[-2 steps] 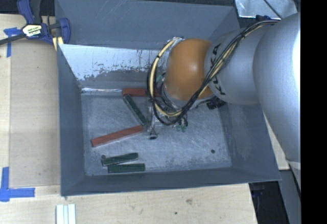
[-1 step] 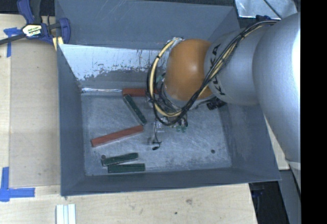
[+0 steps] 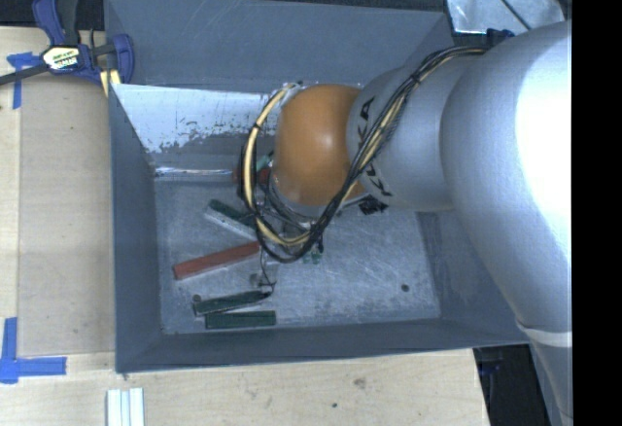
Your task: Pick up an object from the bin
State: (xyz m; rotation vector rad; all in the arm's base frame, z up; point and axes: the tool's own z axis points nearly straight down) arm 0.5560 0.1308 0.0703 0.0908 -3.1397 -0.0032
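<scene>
- Arm (image 3: 486, 123) comes in over the bin's (image 3: 136, 268) right rim and blankets the far part of the floor's right and middle, its orange cover (image 3: 311, 147) sitting over the centre near the far wall.
- Cables (image 3: 292, 241) loop under that cover and dangle right above the gripper (image 3: 265, 280), which hangs low, left of the floor's centre.
- Whether its jaws are spread or pressed together, I cannot tell; the cover and cables block the line of sight.
- Nearest thing: a red-brown bar (image 3: 216, 262), flat and slanted, right end raised toward the gripper and just beside it.
- Just below the gripper, toward the near wall, the upper dark green stick (image 3: 231, 301) lies flat, right end at the gripper's tip; touching or not, hard to call.
- The lower dark green stick (image 3: 240, 320) lies close alongside it, nearly against the near wall.
- Farther back, a grey-green piece (image 3: 229, 216) angles in under the cables, its right end hidden.
</scene>
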